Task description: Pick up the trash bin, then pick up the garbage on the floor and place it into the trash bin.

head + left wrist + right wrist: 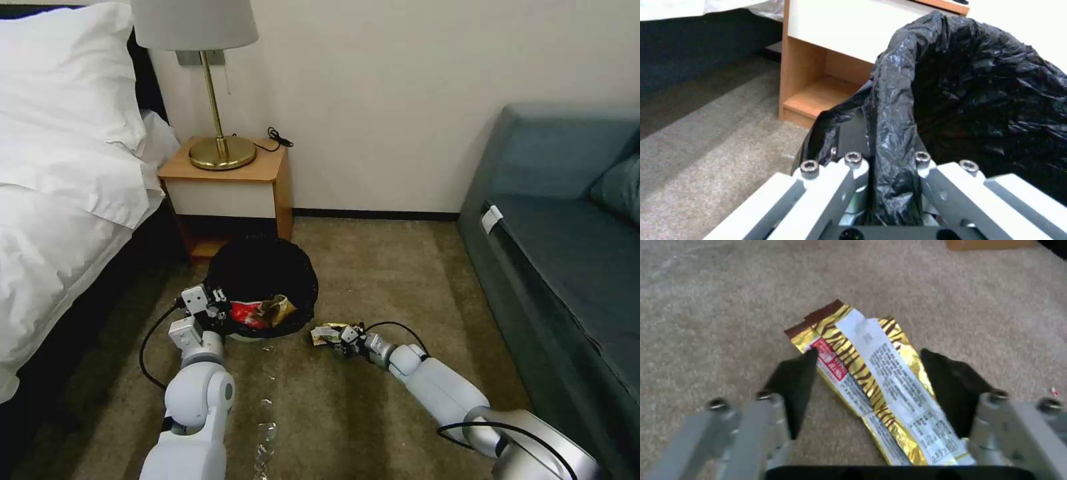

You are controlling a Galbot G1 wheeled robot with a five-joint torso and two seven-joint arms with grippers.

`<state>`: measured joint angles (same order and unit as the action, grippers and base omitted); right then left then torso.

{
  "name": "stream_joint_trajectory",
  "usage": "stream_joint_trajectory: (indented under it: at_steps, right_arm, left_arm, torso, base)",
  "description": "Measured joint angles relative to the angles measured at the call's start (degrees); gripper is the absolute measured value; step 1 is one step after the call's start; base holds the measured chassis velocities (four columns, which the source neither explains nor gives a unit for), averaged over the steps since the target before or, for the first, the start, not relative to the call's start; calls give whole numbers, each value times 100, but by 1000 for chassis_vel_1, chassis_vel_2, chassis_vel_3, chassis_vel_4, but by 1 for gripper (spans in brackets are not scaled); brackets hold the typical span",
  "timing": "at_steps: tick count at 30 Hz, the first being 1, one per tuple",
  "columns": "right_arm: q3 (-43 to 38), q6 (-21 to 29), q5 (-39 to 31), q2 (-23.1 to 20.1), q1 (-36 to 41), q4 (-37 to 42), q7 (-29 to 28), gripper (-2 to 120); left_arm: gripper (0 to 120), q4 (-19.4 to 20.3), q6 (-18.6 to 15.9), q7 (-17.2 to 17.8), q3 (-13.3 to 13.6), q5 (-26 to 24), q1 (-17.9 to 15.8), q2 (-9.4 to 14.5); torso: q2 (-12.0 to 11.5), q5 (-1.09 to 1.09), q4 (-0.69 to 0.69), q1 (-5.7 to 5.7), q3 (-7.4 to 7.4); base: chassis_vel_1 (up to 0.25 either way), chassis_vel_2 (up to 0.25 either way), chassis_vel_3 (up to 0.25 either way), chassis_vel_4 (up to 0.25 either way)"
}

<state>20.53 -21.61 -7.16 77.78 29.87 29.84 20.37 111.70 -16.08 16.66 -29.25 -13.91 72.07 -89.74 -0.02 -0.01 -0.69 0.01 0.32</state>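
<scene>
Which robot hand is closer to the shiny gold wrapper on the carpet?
The right gripper: its open fingers sit on either side of the gold wrapper. The left gripper is across at the trash bin, clamped on its rim.

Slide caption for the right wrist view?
Right end effector open, fingers straddling the gold-striped wrapper on carpet.

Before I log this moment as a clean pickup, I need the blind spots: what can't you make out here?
- Head view: bin bottom, hidden by the black bag and the wrappers lying inside.
- Head view: clear crinkled plastic on the carpet, cut off by the lower edge.
- Left wrist view: left gripper pinch on the bag, buried in plastic folds.
- Right wrist view: wrapper near end, hidden behind the right gripper.
</scene>
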Motion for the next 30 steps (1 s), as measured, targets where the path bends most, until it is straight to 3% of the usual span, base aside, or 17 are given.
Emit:
stream_joint_trajectory:
  at_steps: [3, 8, 10, 30]
  right_arm:
    - [17, -2, 22, 21, -2, -14, -34, 72]
    - [113, 1, 91, 39, 44, 44, -59, 96]
    - [127, 3, 95, 40, 54, 55, -60, 98]
    - [172, 119, 567, 572, -61, -625, -785, 100]
  left_arm:
    - [4, 0, -1, 0, 9, 14, -1, -6]
    - [4, 18, -8, 2, 3, 23, 18, -9]
    - [4, 21, -8, 2, -2, 23, 21, -8]
    - [4, 9, -11, 3, 85, 188, 9, -142]
  torso:
    - [0, 0, 0, 0, 0]
    - [0, 0, 0, 0, 0]
    - [0, 0, 0, 0, 0]
    - [0, 0, 0, 0, 0]
  base:
    - [0, 0, 0, 0]
    - [0, 0, 0, 0]
    - [0, 0, 0, 0]
    - [0, 0, 0, 0]
